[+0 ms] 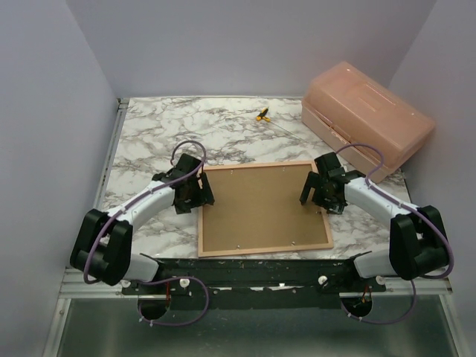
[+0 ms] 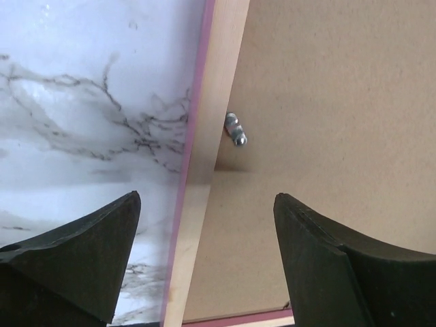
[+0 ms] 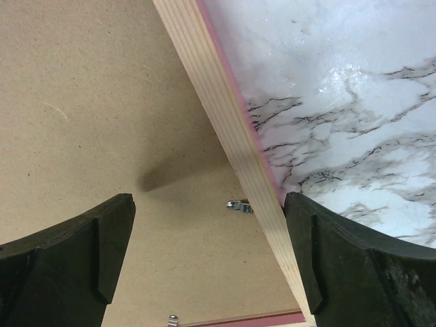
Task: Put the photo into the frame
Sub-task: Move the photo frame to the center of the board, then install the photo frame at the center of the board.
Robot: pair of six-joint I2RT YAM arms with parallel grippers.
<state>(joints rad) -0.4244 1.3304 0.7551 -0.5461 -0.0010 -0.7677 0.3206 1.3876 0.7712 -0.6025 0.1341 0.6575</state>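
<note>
Frame [image 1: 264, 251] lies face down, board [image 1: 260, 208] seated inside; photo unseen, probably underneath, so little seems left. Left gripper [image 2: 206, 204] and right gripper [image 3: 208, 201] gape wide, empty, over the frame's side edges.

Left gripper [image 1: 195, 202] and right gripper [image 1: 317, 204] spread wide

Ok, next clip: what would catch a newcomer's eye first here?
A big frame lies back-up in the middle of the marble table, a brown board filling it. The left fingers and right fingers stand open, each straddling one side edge of it. A salmon box sits at the table's far right corner.
</note>
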